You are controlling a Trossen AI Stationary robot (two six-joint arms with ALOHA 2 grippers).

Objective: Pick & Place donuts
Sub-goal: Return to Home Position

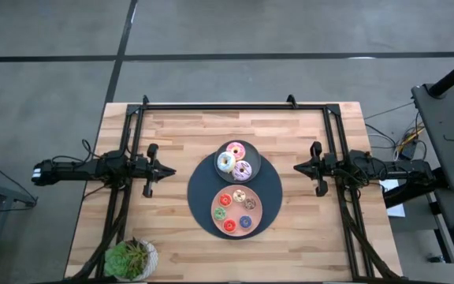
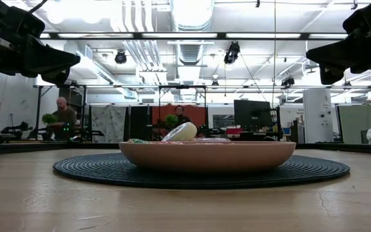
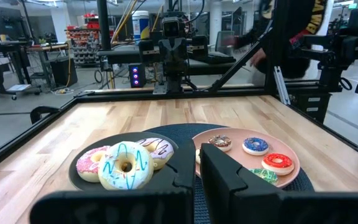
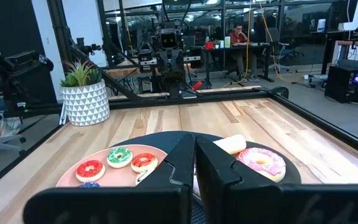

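Observation:
Three larger donuts, pink (image 1: 235, 149), white (image 1: 225, 162) and lilac (image 1: 242, 170), lie on a grey plate (image 1: 256, 154). Several tiny donuts, among them a red one (image 1: 225, 200) and a blue one (image 3: 255, 145), lie on a pink plate (image 1: 236, 213) just nearer. Both plates rest on a dark round mat (image 1: 199, 189) at the table's middle. My left gripper (image 1: 170, 170) (image 3: 196, 168) hovers shut at the mat's left, pointing level toward it. My right gripper (image 1: 298, 166) (image 4: 195, 155) hovers shut at the mat's right, facing the left one. Neither touches anything.
A potted plant (image 1: 131, 259) stands at the table's near left corner. Black frame rails (image 1: 219, 105) run along the far edge and both sides. Bare wood lies between each gripper and the mat. People sit in the room beyond the table.

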